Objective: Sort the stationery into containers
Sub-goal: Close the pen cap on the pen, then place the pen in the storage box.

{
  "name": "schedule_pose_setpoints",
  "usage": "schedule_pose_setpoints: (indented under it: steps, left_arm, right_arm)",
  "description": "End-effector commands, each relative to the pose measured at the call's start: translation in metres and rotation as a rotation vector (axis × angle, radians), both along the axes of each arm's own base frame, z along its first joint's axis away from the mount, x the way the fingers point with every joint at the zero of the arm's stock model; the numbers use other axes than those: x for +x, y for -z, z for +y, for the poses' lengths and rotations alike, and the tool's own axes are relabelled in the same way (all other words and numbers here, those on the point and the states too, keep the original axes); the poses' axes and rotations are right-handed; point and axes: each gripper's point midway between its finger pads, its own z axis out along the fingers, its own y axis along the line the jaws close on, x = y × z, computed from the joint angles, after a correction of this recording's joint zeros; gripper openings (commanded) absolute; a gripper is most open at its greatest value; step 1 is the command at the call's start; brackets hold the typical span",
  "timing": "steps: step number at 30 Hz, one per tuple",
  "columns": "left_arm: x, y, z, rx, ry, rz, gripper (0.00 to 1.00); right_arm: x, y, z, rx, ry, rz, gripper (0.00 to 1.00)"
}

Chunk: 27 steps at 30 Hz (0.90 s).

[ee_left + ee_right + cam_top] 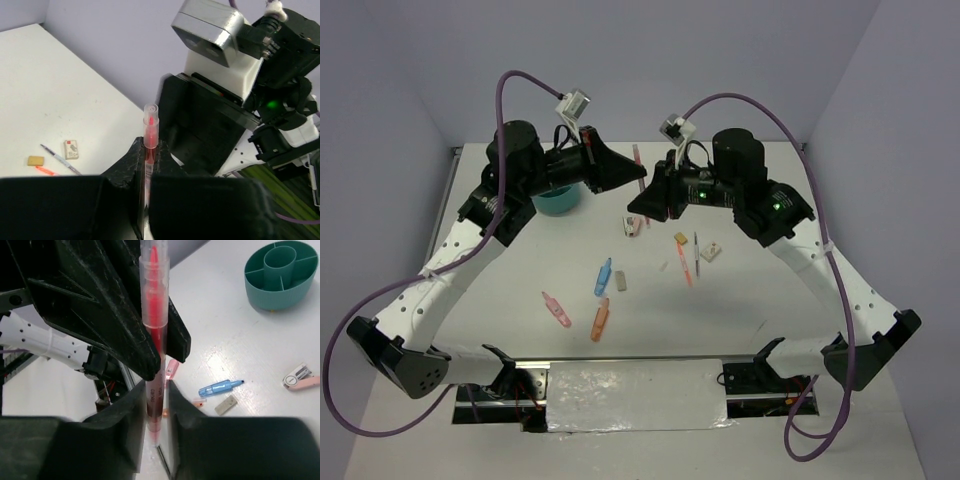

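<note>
A thin red pen (639, 172) hangs in mid-air above the table's far middle, held by my left gripper only. My left gripper (638, 180) is shut on it; in the left wrist view the pen (149, 132) stands up between the jaws. My right gripper (639, 206) is around its lower part (154, 390), with the jaws opening. The teal organiser (558, 200) stands behind the left arm and also shows in the right wrist view (280, 275). A blue marker (603, 277), a pink marker (556, 310) and an orange marker (600, 318) lie on the table.
A grey eraser (620, 280) lies by the blue marker. A pink-white clip (632, 228) lies under the grippers. A tan eraser (680, 238), a white eraser (712, 251), an orange pen (686, 262) and a dark pen (697, 245) lie right of centre.
</note>
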Motion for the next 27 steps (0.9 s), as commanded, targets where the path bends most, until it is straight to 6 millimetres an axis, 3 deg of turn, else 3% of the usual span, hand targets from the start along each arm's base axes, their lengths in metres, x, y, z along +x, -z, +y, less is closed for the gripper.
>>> schedule_pose_setpoints:
  steps: [1,2,3,4,6,8,9,10,11,12,13,14,15,17,18,23,27]
  left_arm:
    - [0.006,-0.008,0.01,0.009,-0.07,-0.065,0.0]
    - [0.012,-0.005,0.014,0.026,-0.109,-0.071,0.0]
    - [0.027,-0.004,0.022,0.045,-0.204,-0.077,0.0]
    - [0.037,0.003,0.032,0.101,-0.272,-0.086,0.0]
    - [0.077,0.016,0.061,0.184,-0.514,-0.078,0.0]
    - [0.114,0.039,0.084,0.307,-0.665,-0.052,0.0]
    - [0.139,0.045,0.117,0.354,-0.822,-0.03,0.0]
    - [0.155,0.054,0.132,0.402,-0.889,-0.027,0.0]
    - [0.179,0.07,0.142,0.453,-0.945,-0.011,0.0]
    - [0.205,0.09,0.172,0.542,-1.074,0.002,0.0]
    - [0.21,0.08,0.189,0.541,-1.145,-0.019,0.0]
    - [0.23,0.098,0.199,0.58,-1.193,-0.003,0.0]
    - [0.241,0.102,0.219,0.595,-1.251,0.001,0.0]
    - [0.261,0.117,0.234,0.624,-1.282,-0.01,0.0]
    - [0.271,0.109,0.242,0.588,-1.307,-0.045,0.0]
    - [0.293,0.111,0.268,0.608,-1.384,-0.12,0.0]
    - [0.312,0.129,0.275,0.597,-1.362,-0.102,0.0]
  right_arm:
    - [0.01,-0.002,-0.007,0.014,0.025,-0.05,0.51]
    - [0.015,0.0,-0.011,0.017,0.053,-0.045,0.68]
    - [0.03,0.003,-0.024,0.015,0.123,-0.038,0.99]
    - [0.04,0.013,-0.036,0.0,0.195,-0.019,1.0]
    - [0.065,0.031,-0.073,-0.01,0.384,0.037,1.0]
    - [0.072,0.04,-0.092,0.0,0.488,0.07,1.0]
    - [0.072,0.042,-0.098,0.002,0.51,0.069,1.0]
    - [0.067,0.045,-0.104,0.001,0.523,0.065,1.0]
    - [0.064,0.044,-0.106,0.0,0.525,0.057,1.0]
    - [0.057,0.046,-0.108,0.001,0.525,0.056,1.0]
    - [0.054,0.047,-0.109,0.002,0.523,0.061,1.0]
    - [0.051,0.048,-0.11,0.004,0.522,0.069,1.0]
    - [0.047,0.05,-0.11,0.003,0.515,0.078,1.0]
    - [0.036,0.052,-0.11,0.006,0.49,0.085,1.0]
    - [0.029,0.054,-0.111,0.004,0.483,0.091,1.0]
    - [0.011,0.056,-0.121,-0.047,0.477,0.105,1.0]
    - [0.003,0.057,-0.119,-0.052,0.449,0.122,1.0]
